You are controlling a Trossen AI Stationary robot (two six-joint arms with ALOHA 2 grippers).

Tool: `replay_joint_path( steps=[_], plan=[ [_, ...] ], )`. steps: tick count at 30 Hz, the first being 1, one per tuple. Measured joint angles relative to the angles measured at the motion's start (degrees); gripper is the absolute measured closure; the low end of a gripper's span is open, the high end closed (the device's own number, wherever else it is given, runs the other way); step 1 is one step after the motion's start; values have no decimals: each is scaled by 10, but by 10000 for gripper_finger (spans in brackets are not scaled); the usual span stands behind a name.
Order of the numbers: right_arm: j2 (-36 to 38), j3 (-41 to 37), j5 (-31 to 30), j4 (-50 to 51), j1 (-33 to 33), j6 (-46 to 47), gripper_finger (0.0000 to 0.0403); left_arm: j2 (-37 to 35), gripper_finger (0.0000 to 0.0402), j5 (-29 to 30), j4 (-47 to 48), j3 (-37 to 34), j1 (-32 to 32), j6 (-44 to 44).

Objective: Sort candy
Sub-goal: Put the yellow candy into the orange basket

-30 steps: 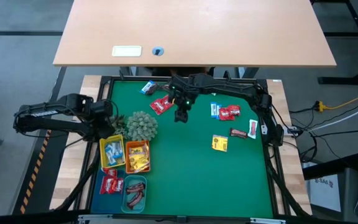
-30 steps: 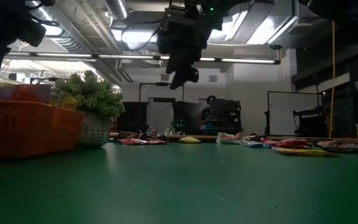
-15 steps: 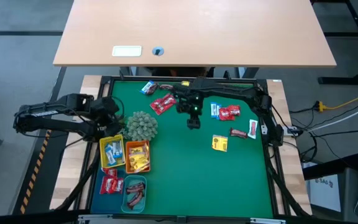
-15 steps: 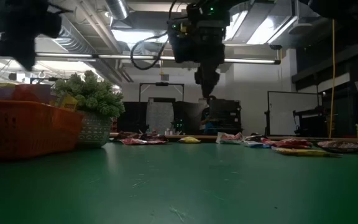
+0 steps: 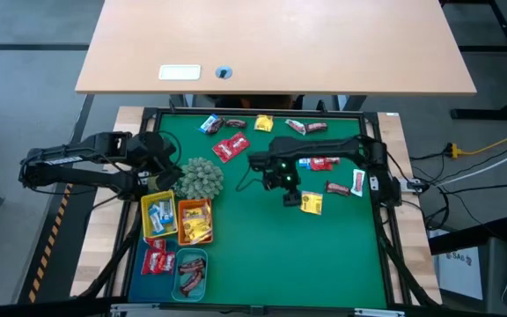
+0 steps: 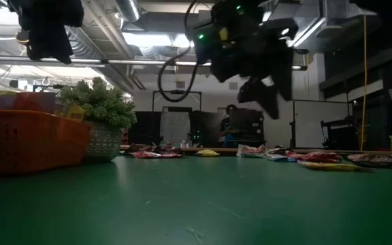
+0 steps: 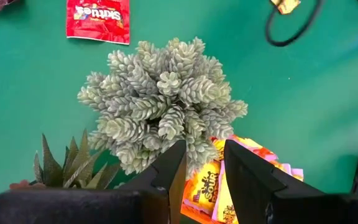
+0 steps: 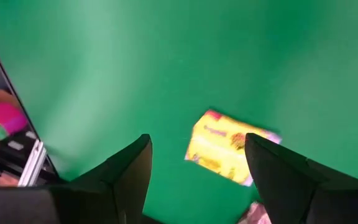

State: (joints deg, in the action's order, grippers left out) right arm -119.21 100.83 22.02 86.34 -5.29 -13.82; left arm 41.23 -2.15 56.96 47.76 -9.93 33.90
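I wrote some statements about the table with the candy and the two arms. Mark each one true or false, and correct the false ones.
1. The right gripper is open above the mat beside a yellow packet. True.
2. The right gripper holds a red packet. False: its fingers are empty.
3. The orange tray holds yellow packets. True.
4. The left gripper is over the teal tray. False: it is near the plant ball.
5. The plant ball lies inside the blue tray. False: it stands on the mat.
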Motion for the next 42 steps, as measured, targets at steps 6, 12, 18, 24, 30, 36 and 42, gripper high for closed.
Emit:
replay_joint_path(
  steps=[6, 12, 18, 24, 30, 36, 42],
  plan=[
    [88, -105, 0, -71, 20, 43, 148, 0, 298, 0, 0, 0, 0, 0],
    [208, -244, -20, -164, 20, 121, 148, 0, 298, -3, -1, 0, 0, 0],
    [326, -412, -101, -260, 19, 215, 148, 0, 298, 4, -4, 0, 0, 0],
    [370, -541, -113, -383, 19, 270, 148, 0, 298, 50, -36, 0, 0, -1],
    [370, -594, -109, -440, 19, 272, 148, 0, 298, 59, -92, 0, 0, -1],
    [370, -607, -124, -490, 19, 271, 148, 0, 298, 60, -113, 0, 0, -1],
    [371, -633, -140, -530, 19, 268, 148, 0, 298, 74, -113, 0, 0, -1]
  ],
)
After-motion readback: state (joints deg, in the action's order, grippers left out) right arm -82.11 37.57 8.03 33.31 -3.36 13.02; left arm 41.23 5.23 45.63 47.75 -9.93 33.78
